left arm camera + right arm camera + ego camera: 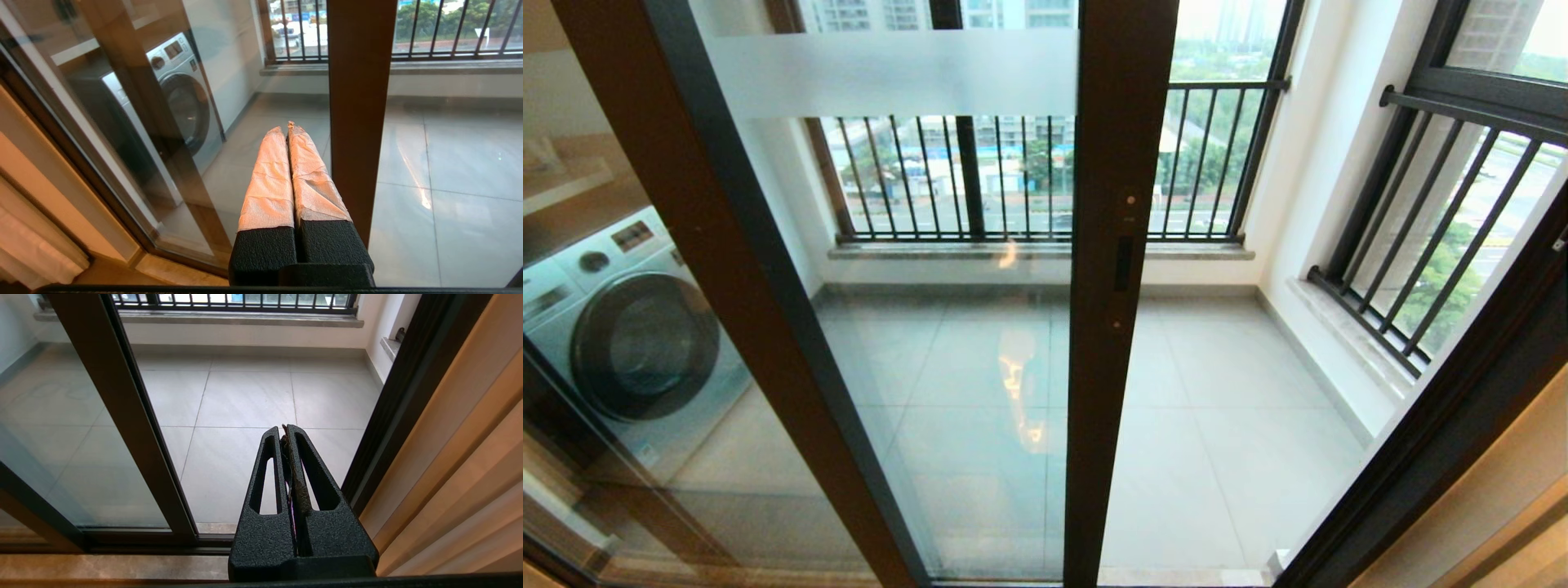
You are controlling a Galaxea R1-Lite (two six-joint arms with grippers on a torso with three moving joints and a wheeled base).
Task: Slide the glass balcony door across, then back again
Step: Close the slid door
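Brown-framed glass balcony door [980, 269] stands part-way across the opening, its frosted band [890, 73] near the top and its leading stile carrying the slim black handle slot [1124, 263]. From left to right in the head view: a washing machine [629, 343] seen through the glass, a slanted brown frame member [735, 310] of the neighbouring pane, the door itself, then the open gap onto the tiled balcony floor [1225, 433], with the black-barred railing [1429, 245] and dark door jamb [1445, 457] at far right. Neither arm appears in the head view. In the left wrist view the left tool [288, 127], fingers wrapped in pale tape and pressed together on nothing, points at the glass just beside the stile. In the right wrist view the right tool [284, 430] is likewise closed and empty, parked facing the gap. Risks, as judged: taped tips may slip off smooth glass or the flat stile if pressed there rather than hooked in the slot; a push angled into the pane could load the glass or bind the door in its track; an overrun could slam the stile into the jamb.
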